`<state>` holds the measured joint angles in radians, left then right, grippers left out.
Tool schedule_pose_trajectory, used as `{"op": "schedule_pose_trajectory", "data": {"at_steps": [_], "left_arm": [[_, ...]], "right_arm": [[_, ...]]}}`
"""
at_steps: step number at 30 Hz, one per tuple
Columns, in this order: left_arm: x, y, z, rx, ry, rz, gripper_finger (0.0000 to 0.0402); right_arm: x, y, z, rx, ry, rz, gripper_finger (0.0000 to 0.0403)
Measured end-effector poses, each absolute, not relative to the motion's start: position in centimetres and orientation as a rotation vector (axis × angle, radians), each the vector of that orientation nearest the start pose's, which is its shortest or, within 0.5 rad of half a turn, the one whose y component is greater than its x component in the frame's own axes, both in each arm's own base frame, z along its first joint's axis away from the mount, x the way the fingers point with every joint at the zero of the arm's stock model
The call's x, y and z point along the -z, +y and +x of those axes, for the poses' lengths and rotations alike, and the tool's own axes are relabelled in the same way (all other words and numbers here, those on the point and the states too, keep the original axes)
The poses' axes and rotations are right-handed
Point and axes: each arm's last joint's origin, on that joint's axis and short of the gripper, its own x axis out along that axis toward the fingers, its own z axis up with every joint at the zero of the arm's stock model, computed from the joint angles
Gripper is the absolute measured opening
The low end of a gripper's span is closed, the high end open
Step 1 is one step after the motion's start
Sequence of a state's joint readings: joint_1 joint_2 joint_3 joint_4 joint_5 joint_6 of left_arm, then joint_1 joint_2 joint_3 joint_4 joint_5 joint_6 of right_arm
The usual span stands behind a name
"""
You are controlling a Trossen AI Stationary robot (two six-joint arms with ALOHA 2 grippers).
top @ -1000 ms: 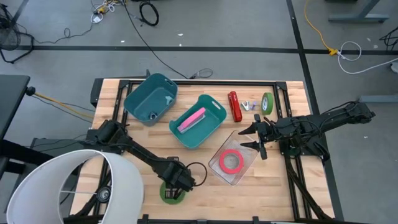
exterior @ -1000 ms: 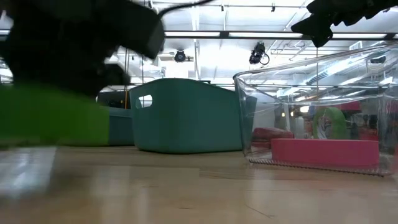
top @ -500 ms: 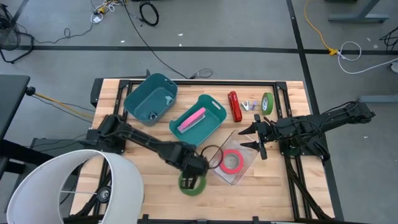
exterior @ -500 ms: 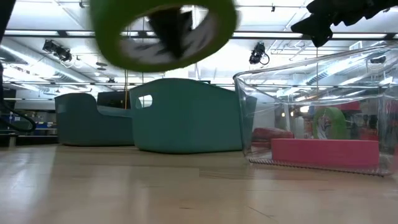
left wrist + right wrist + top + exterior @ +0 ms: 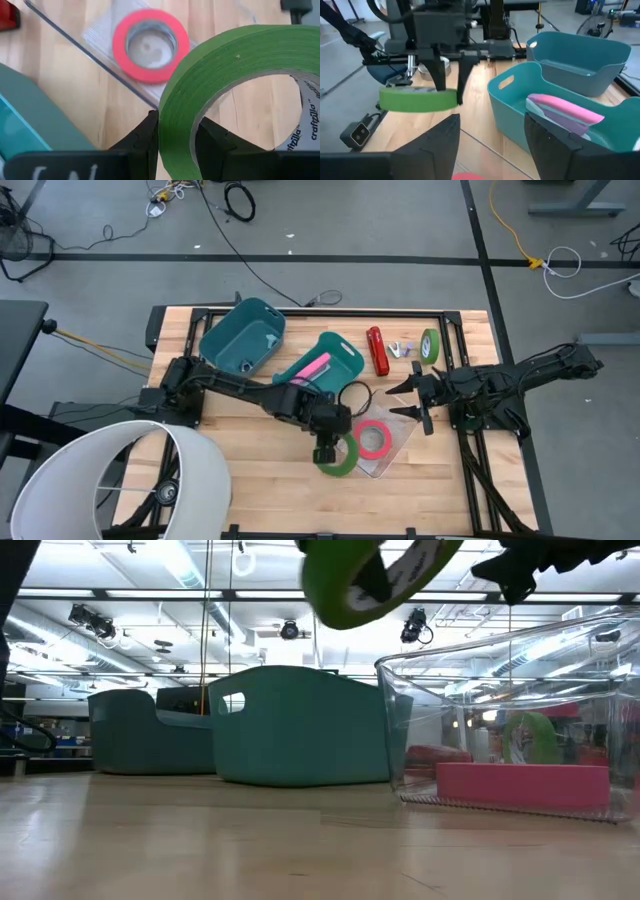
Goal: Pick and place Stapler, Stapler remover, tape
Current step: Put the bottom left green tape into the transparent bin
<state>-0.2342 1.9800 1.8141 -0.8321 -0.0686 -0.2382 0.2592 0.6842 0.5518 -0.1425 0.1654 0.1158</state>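
The left arm reaches from the worktop's left edge across to the middle, its left end effector (image 5: pixel 330 451) held above the surface with both fingers (image 5: pixel 150 135) clamped on the wall of a green tape roll (image 5: pixel 341 459). The right arm is held up along the right side, its right end effector (image 5: pixel 414 402) open, fingers apart, pointing toward the centre.

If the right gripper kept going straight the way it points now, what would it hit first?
Probably the left gripper, or the green tape roll it holds. The right gripper is open; it is held well above the table.
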Motion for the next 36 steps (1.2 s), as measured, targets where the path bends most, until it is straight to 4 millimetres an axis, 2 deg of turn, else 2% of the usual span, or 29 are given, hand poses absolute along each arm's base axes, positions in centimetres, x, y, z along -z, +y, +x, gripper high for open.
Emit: {"op": "schedule_pose_trajectory", "data": {"at_steps": [7, 27, 36], "left_arm": [[-28.8, -8.2, 42.8, 0.012, 0.919, -0.096, 0.0102], [-30.1, -5.5, 44.9, -0.005, 0.676, -0.114, 0.0102], [-28.2, -5.7, 46.7, -0.004, 0.631, -0.132, 0.0101]], "right_arm": [[-28.9, 3.3, 14.2, -0.082, 0.196, 0.075, 0.0164], [-29.4, 2.9, 12.7, -0.089, 0.157, 0.035, 0.0007], [-29.7, 2.7, 12.2, -0.091, 0.135, 0.018, 0.0003]]}}
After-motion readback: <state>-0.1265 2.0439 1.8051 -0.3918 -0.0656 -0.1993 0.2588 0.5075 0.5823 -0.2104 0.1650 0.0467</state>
